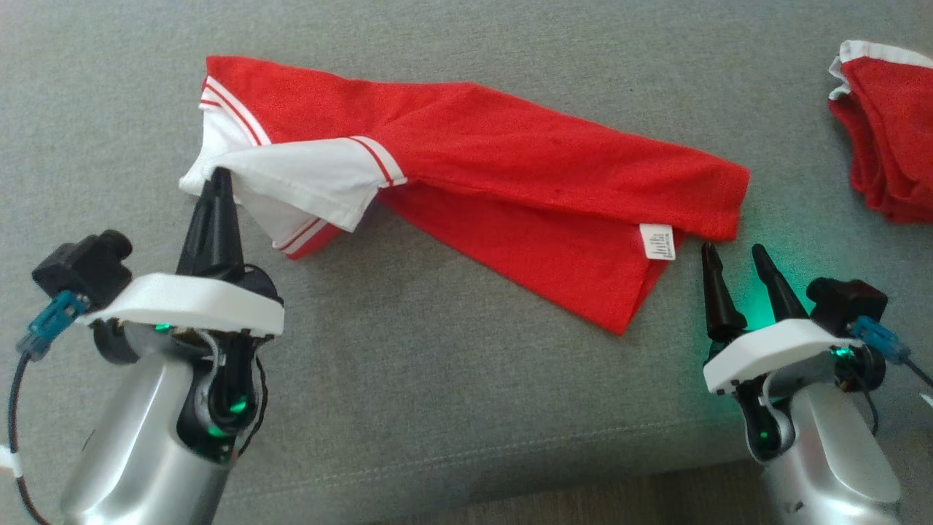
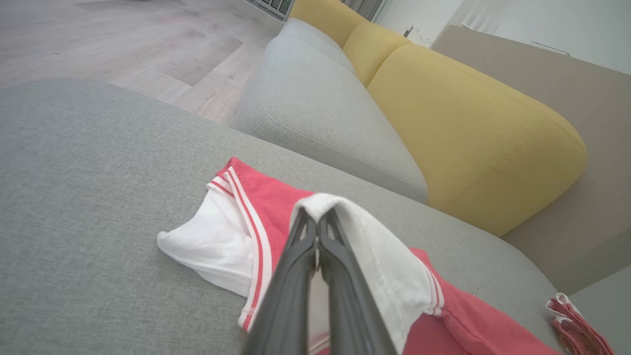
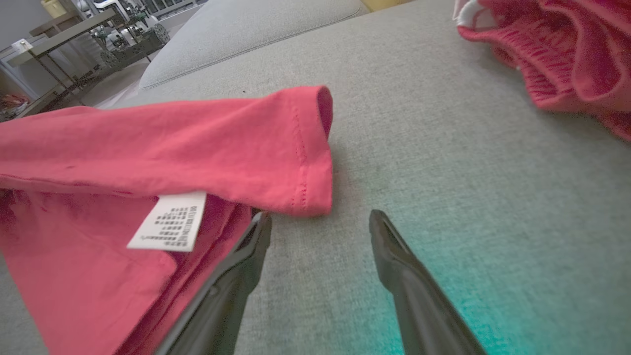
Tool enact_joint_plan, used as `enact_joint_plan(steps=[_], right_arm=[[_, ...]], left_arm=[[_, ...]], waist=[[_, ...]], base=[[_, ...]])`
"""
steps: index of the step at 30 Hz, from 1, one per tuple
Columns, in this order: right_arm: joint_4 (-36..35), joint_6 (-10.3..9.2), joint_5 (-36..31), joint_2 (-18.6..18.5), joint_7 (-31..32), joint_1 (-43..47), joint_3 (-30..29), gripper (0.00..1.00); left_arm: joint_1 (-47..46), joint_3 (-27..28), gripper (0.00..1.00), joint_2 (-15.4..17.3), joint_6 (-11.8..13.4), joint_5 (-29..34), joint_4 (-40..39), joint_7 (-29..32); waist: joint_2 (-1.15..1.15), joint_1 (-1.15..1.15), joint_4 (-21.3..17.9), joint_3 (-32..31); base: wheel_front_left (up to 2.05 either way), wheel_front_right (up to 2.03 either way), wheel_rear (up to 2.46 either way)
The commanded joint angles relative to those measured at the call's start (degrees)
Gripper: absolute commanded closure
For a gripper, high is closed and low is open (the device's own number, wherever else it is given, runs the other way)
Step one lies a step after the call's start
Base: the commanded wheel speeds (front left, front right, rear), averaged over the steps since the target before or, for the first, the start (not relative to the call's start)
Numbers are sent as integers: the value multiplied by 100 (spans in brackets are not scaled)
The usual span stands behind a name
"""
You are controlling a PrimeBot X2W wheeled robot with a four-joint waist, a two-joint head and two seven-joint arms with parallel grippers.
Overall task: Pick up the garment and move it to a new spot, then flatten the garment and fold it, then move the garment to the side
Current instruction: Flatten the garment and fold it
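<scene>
Two grippers sit at opposite ends of a red garment (image 1: pixel 510 168) spread on a grey cushion (image 1: pixel 437 408). Nearest the camera, the left gripper (image 1: pixel 219 179) has its fingers pressed together on a fold of the white sleeve fabric (image 1: pixel 306 179), which drapes over the fingertips in the left wrist view. The right gripper (image 1: pixel 732 251) stands with its fingers spread wide and holds nothing. It is just beside the hem corner, and whether its inner finger touches the cloth cannot be told.

The garment lies folded lengthwise, its long axis running from the upper left of the head view down to the lower right. The striped white trim points to the robot's left, and the hem and a white care label (image 1: pixel 657 241) point to its right. The label's print is too small to read.

Farther right, well apart from the hem, a second red item (image 1: pixel 885 138) with a white edge lies bunched and cut off by the frame. Its shape is hard to make out.

Beyond the cushion, the left wrist view shows a pale grey sofa seat (image 2: pixel 320 113), yellow back cushions (image 2: pixel 473 133) and wooden floor (image 2: pixel 123 44).
</scene>
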Motion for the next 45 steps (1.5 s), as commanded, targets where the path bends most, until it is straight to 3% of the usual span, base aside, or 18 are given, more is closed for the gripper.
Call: enact_joint_plan(steps=[1,9,11,12,13,15,22,30,38,45], right_arm=[[-67,-2,16,-43,-55,-220,99,0],[124,-2,-162,-43,-55,-393,206,3],[202,-2,-102,-43,-55,-399,277,29],[226,-2,-97,-43,-55,-404,296,58],[254,-2,-80,-43,-55,-403,318,76],[282,-2,-20,-43,-55,-393,356,100],[-47,-2,148,-43,-55,-222,321,100],[-1571,-2,715,-43,16,-148,256,100],[-3147,-2,975,-284,1735,-1262,-223,100],[-2778,-2,849,-479,2992,-2983,-399,100]], left_arm=[[-140,305,100,108,-45,95,-161,-70],[-148,447,100,1,-148,220,-118,-70],[-146,471,100,-17,-167,239,-99,-70],[-145,483,100,-25,-175,247,-90,-71],[-145,495,100,-32,-181,260,-81,-71],[-143,512,100,-45,-197,281,-62,-71],[-136,611,100,-90,-279,359,-35,-71],[-571,809,100,-78,-664,248,-510,65],[-2137,900,100,282,-533,105,-1168,1100],[-4137,779,100,389,-523,197,-188,1808]], waist=[[0,0,22,19],[0,0,98,55],[0,0,103,52],[0,0,103,51],[0,0,102,48],[0,0,94,37],[0,0,39,-126],[0,0,-84,-807],[0,0,-116,-1162],[0,0,-14,-624]], base=[[0,0,0],[0,0,0],[0,0,0],[0,0,0],[0,0,0],[0,0,0],[0,0,0],[0,0,0],[0,0,0],[0,0,0]])
